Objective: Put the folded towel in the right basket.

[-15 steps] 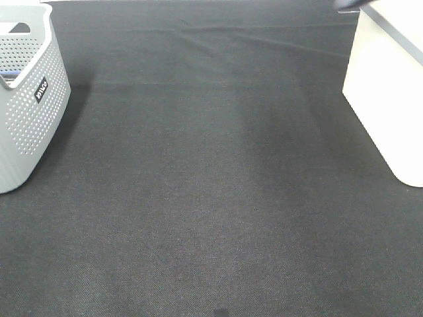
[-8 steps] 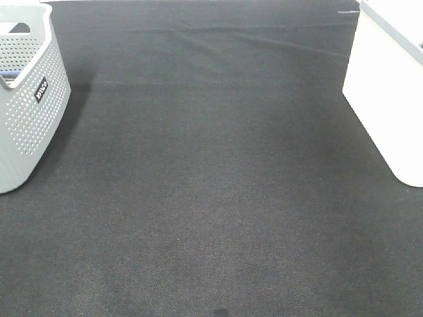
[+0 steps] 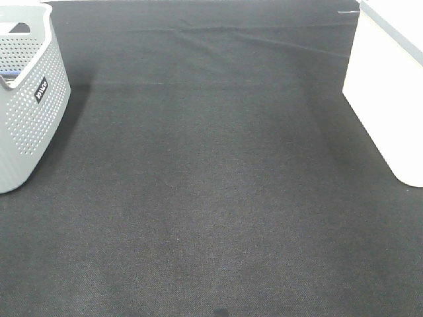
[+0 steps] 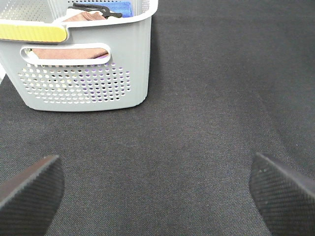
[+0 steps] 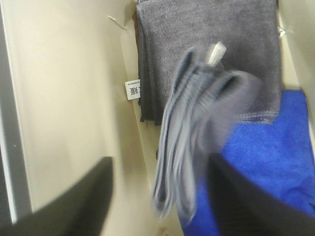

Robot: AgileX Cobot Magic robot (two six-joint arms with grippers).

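Note:
The folded grey towel (image 5: 197, 128) shows blurred in the right wrist view, inside the white right basket (image 5: 64, 98), above a dark grey towel (image 5: 206, 44) and a blue towel (image 5: 266, 162). My right gripper (image 5: 160, 196) is half open, its fingers on either side of the towel, with a gap at one finger. The right basket also stands at the right edge of the exterior view (image 3: 386, 86); the right gripper is out of that view. My left gripper (image 4: 157, 196) is open and empty, high over the black cloth.
A grey perforated basket (image 3: 26, 112) stands at the far left; the left wrist view (image 4: 98, 59) shows towels inside it. Black cloth (image 3: 211, 185) covers the table between the two baskets.
A dark part of the right arm at the top right edge of the exterior view one second ago is now out of sight. Nothing else moved there.

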